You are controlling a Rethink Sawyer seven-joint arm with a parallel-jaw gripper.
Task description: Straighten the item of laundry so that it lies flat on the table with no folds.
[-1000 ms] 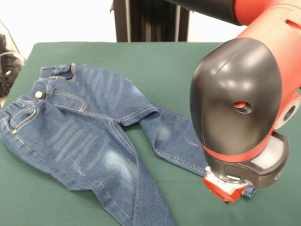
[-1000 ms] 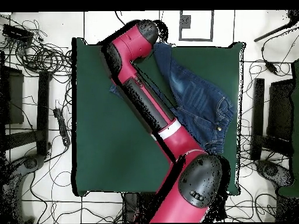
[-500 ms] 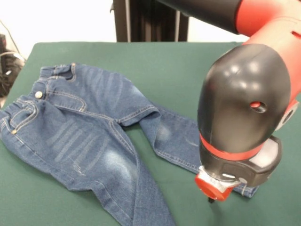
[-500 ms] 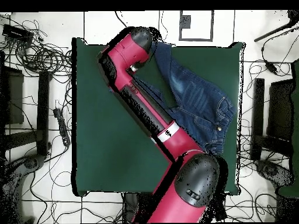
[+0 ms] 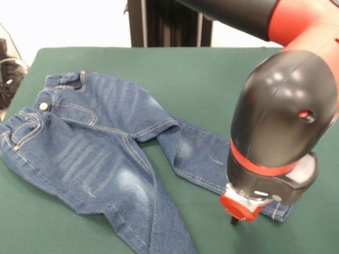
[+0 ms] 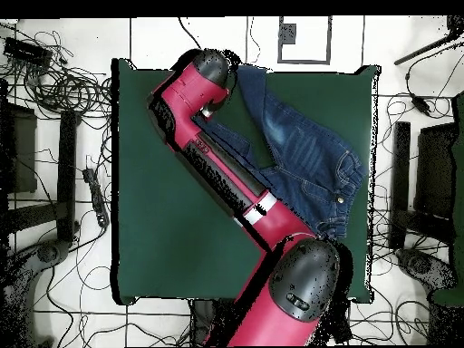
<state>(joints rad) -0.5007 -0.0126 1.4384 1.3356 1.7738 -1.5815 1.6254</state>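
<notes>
Arm shifted toward jeans cuff.

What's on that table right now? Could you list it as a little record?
table: dark green top, much larger than the garment
jeans: small blue denim pair, waistband toward the picture's left in the front view, legs spread apart, creases near the crotch
arm: red and black, reaching across the table over one leg
hand: low at that leg's cuff; only a dark tip shows, open or shut cannot be told
</notes>
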